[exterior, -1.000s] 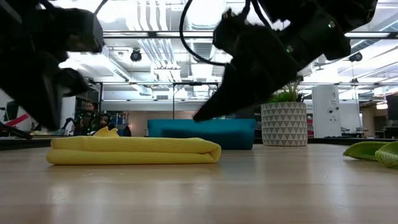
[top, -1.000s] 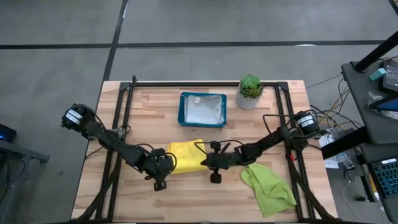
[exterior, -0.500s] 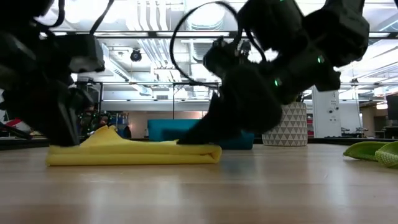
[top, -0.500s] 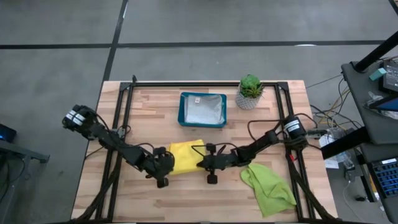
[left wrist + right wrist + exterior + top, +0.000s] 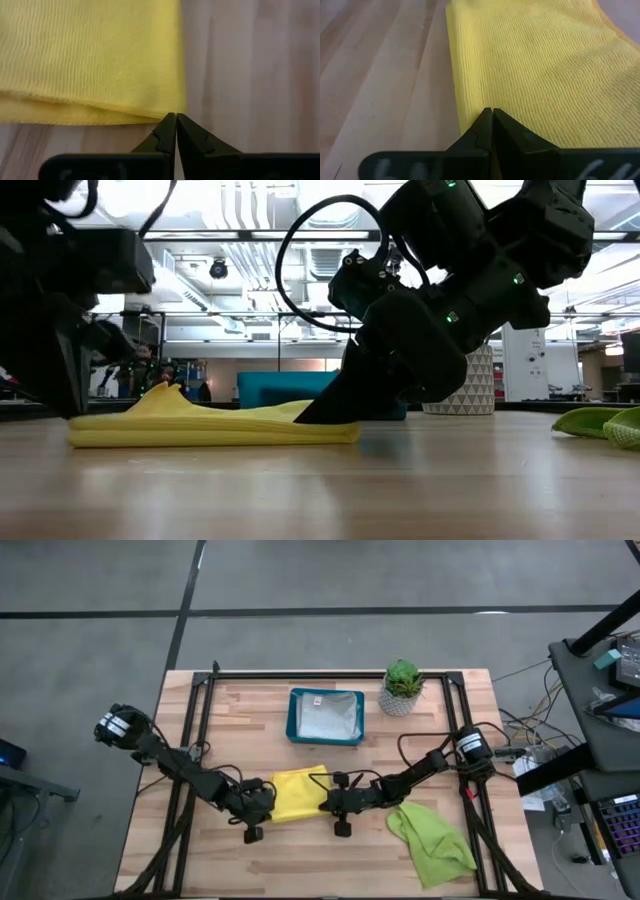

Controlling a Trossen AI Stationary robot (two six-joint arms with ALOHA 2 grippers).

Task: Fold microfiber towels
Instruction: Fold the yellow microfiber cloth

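My left gripper (image 5: pixel 262 807) and right gripper (image 5: pixel 330 800) are both fully closed, holding nothing, tips at opposite edges of the folded yellow towel (image 5: pixel 297 792) mid-table. Lime green towel (image 5: pixel 432 836) lies crumpled near the right arm.

Two dark jointed arms, black cables (looped)
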